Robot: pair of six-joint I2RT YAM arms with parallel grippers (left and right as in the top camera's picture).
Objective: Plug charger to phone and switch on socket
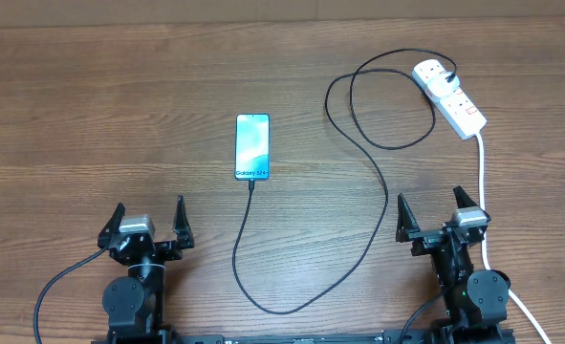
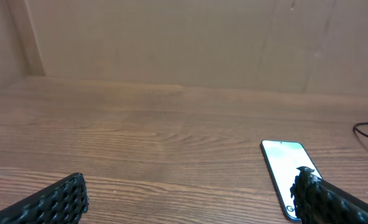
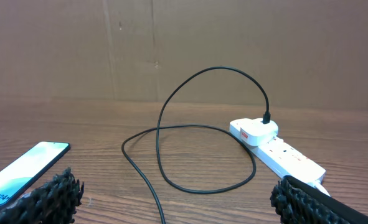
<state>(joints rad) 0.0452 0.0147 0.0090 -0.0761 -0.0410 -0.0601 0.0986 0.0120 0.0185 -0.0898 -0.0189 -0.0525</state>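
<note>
The phone (image 1: 252, 146) lies face up mid-worktop (image 1: 91, 115), with the charger (image 1: 373, 172) tip meeting its near edge. The charger loops right and away to a white plug (image 3: 256, 130) seated in the socket (image 1: 451, 96) at the far right; the switch is too small to read. The left gripper (image 1: 149, 212) and right gripper (image 1: 430, 203) hover released and empty at the near edge

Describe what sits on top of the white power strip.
A white plug sits on the far end of the power strip, with a black cable rising from it. The plug covers the socket beneath, so its pins cannot be seen.
</note>
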